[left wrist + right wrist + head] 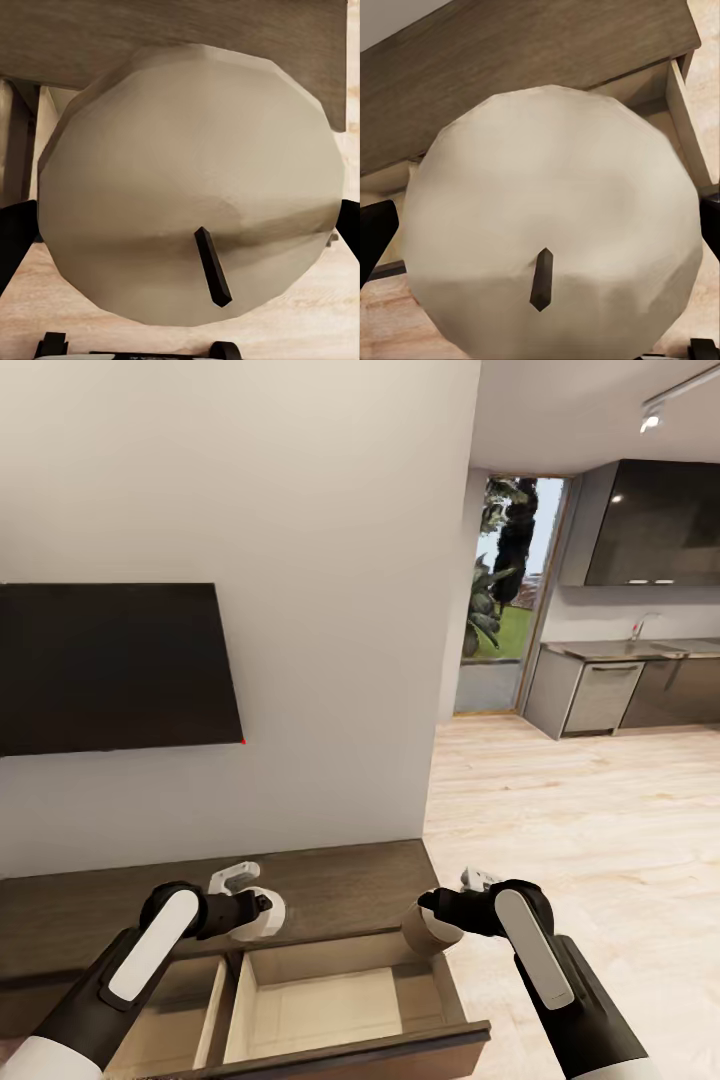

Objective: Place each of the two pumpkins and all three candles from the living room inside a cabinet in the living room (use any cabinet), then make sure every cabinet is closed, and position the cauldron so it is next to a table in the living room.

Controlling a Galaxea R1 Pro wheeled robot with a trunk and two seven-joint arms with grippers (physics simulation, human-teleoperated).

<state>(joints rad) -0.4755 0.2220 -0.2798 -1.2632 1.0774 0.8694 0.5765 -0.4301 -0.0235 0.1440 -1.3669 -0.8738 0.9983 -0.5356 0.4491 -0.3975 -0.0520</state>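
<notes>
Left gripper (262, 913) clamped on candle (187, 187); dark fingers (15, 232) press both sides, wick faces wrist camera.

Right gripper (432, 920) clamped on second candle (551, 225), same hold.

Cabinet (340, 885) directly ahead, against wall below TV (110, 665). Two separate drawers pulled open toward robot, side by side.

Key relation: open drawers lie below and just forward of both candles. Right candle hangs at right drawer's right back corner; left candle near gap between drawers. Judgement: each arm lowers into own nearest drawer, then releases.
</notes>
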